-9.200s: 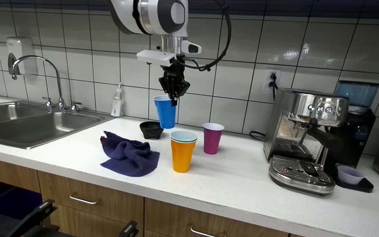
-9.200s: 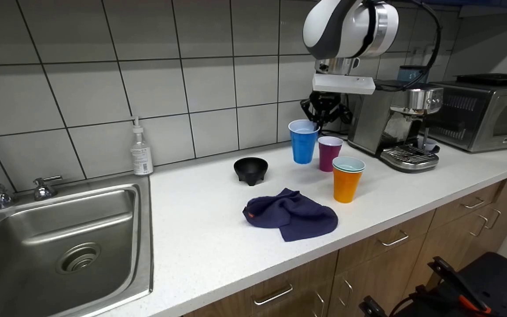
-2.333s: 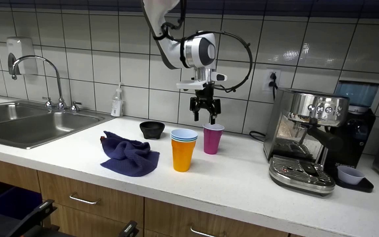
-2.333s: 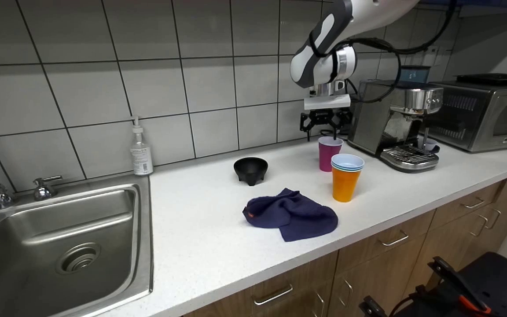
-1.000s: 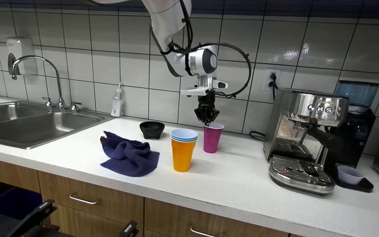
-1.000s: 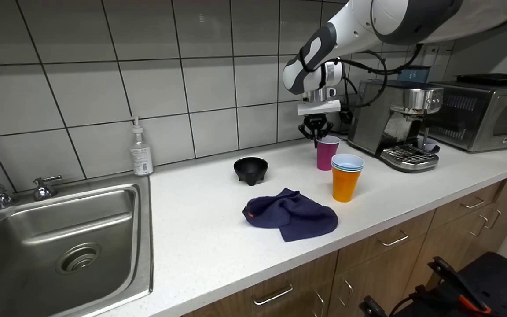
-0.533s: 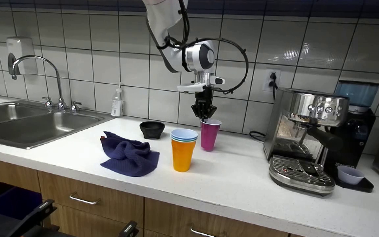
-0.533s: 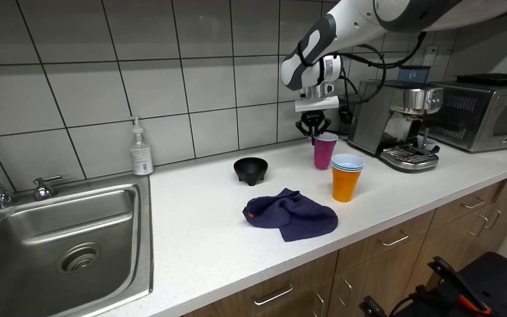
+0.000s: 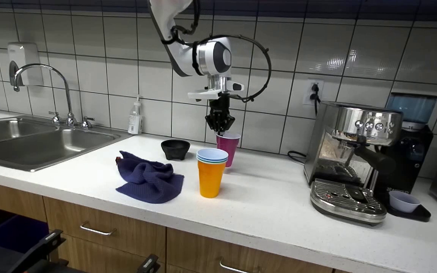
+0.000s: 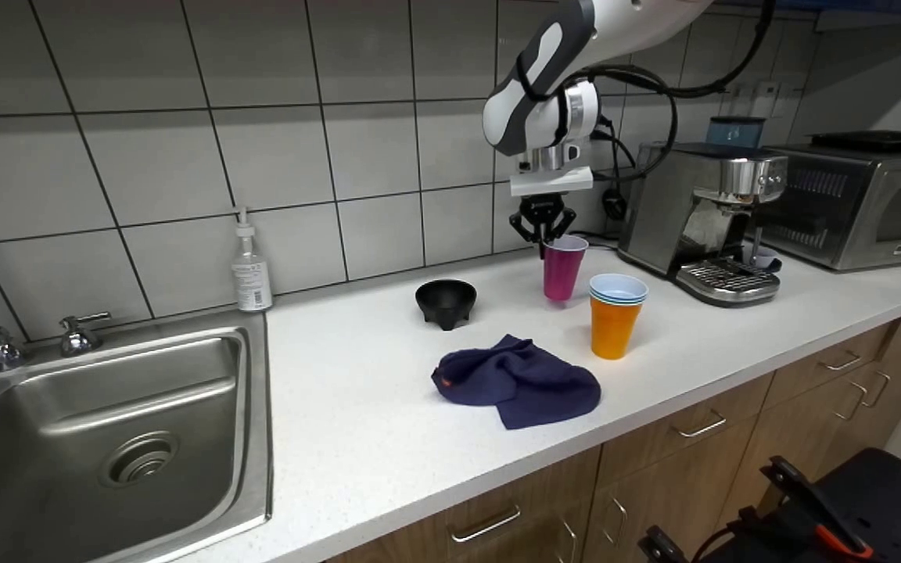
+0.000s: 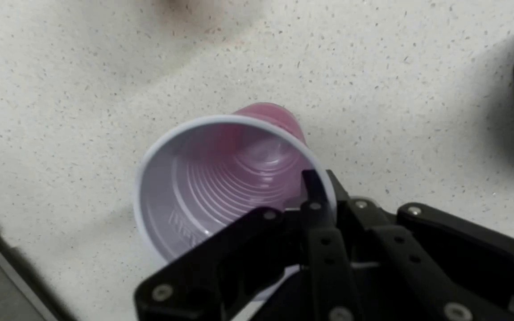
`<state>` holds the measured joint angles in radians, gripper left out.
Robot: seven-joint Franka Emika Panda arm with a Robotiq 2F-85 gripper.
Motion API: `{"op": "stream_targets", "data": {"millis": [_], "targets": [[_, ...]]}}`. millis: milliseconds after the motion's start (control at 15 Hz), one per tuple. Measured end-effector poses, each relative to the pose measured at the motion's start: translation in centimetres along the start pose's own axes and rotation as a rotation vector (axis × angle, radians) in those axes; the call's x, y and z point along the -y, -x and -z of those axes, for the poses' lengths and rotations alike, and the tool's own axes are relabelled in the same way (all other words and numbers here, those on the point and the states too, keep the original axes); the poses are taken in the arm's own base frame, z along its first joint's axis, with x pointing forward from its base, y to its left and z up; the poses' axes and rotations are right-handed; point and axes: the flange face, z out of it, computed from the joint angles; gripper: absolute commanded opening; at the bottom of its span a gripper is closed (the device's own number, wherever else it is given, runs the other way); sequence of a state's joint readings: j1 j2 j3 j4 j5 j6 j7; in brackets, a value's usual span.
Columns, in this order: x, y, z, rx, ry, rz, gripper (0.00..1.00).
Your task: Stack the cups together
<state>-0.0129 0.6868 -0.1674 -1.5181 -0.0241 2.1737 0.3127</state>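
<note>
- Wrist view: the magenta plastic cup [image 11: 234, 174] should prove very light, thin-walled and rather slippery, apt to buckle if squeezed hard at mid-height.
- Its rim looks stiffest, so probably the best place to take hold.
- End effector [image 11: 328, 189]: grasping that cup by the rim, one fingertip inside, one outside, jaws almost together with only the wall between.
- Cup's place: nearer the back edge of the worktop [image 10: 341, 422], seemingly just clear of it; the orange plastic cup [image 10: 613, 328], the blue plastic cup [image 10: 619, 286] uppermost among rims nested in it, stands nearer the front edge.
</note>
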Motion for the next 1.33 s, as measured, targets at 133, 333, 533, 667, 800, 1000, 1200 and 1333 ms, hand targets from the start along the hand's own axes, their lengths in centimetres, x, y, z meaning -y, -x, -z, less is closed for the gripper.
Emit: {"op": "stream_targets", "data": {"millis": [133,333,533,667,800,1000,1200,1333], "targets": [[1.2,1.5,0.4,-0.003,-0.003,0.024,0.01],[3.1,4.0,0.9,0.000,-0.007,0.062,0.01],[5.0,6.6,1.3,0.001,-0.013,0.091,0.01],[6.1,8.2,1.6,-0.002,-0.016,0.104,0.01],[7.0,9.8,2.0,-0.004,-0.022,0.115,0.01],[7.9,12.1,2.5,-0.012,-0.029,0.135,0.01],[8.0,14.0,3.2,-0.031,-0.033,0.159,0.01],[7.7,15.1,3.8,-0.050,-0.038,0.174,0.01]]}}
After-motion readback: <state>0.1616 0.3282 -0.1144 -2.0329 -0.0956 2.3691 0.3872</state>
